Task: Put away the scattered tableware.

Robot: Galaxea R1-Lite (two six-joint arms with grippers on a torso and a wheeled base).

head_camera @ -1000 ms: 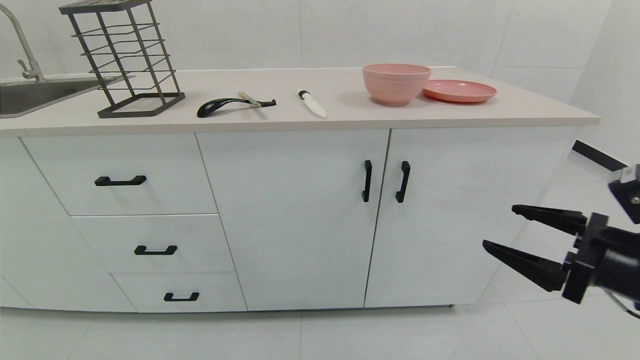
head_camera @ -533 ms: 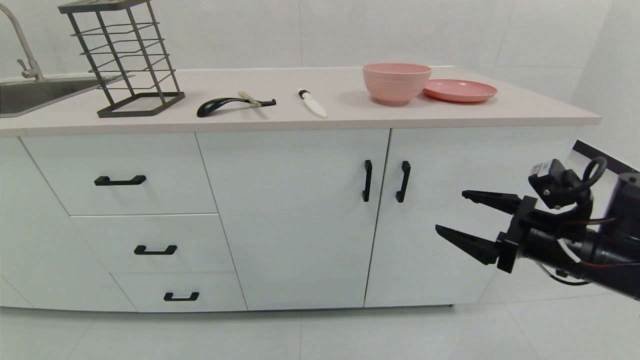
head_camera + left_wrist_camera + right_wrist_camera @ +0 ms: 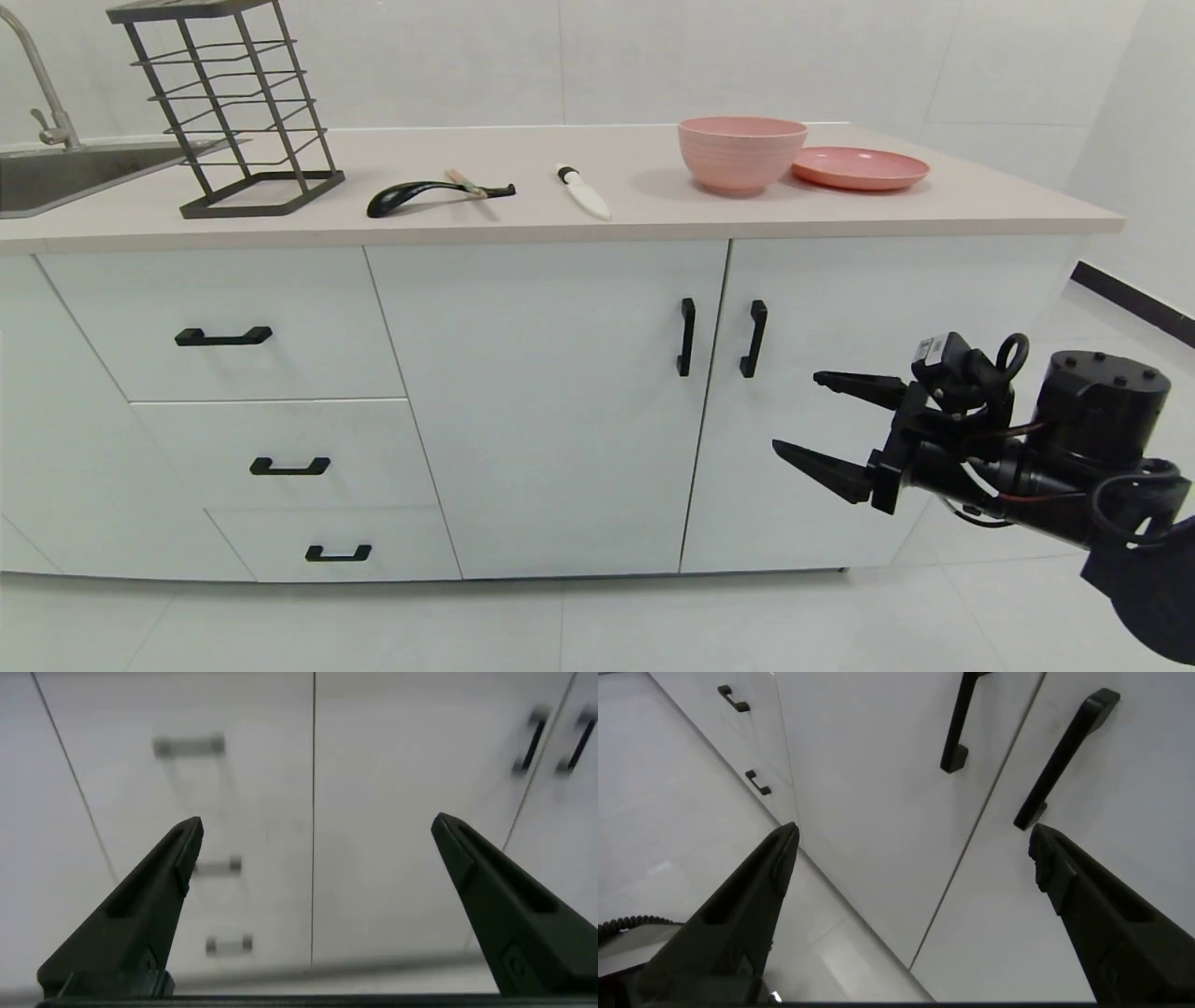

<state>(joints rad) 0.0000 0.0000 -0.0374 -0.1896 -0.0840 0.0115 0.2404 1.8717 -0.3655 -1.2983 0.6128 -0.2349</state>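
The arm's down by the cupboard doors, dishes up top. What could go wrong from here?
The open right hand sits close to the two slim door handles; it might bump them or catch both at once. The knife lies near the counter front edge, so a nudge could drop it.

You have a pink bowl (image 3: 741, 154), faintly ribbed. Beside the bowl, the plate (image 3: 860, 168) is deeper salmon pink. Farther from the bowl: white knife (image 3: 583, 193) with black collar, glossy black spoon (image 3: 411, 197), black wire rack (image 3: 229, 107). Countertop (image 3: 653, 210) plain beige; cabinet doors (image 3: 551, 401) white, handles (image 3: 686, 337) black.
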